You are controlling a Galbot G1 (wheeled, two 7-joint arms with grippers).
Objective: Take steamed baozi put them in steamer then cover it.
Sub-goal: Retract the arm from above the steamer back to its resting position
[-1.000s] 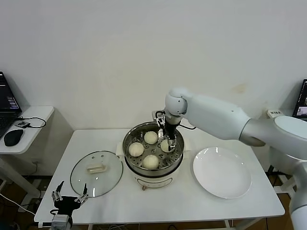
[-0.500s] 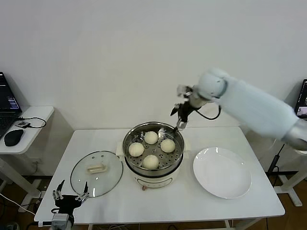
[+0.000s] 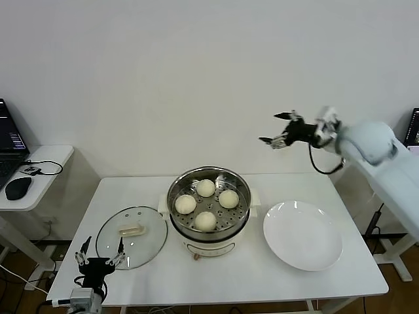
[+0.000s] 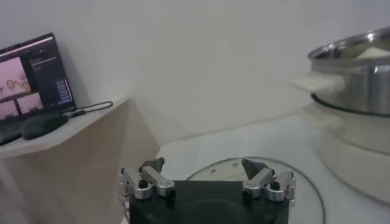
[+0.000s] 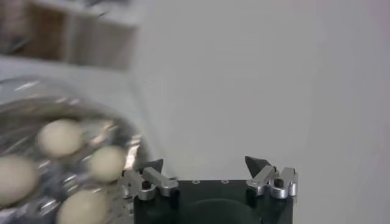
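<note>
Four baozi (image 3: 206, 203) sit in steamer (image 3: 209, 230) | glass cover (image 3: 131, 236) lies left of it, handle bar left-right | my left gripper (image 3: 99, 260), wide open and empty, just nearside of it | right gripper (image 3: 278, 131) open, empty, high far-right.

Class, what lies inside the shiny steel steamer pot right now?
Four cream-white round baozi rest on the perforated tray in the shiny steel steamer. What lies beneath the tray is hidden.

White table (image 3: 340, 284), white plate (image 3: 303, 235), laptop (image 3: 10, 139), mouse (image 3: 18, 187)
</note>
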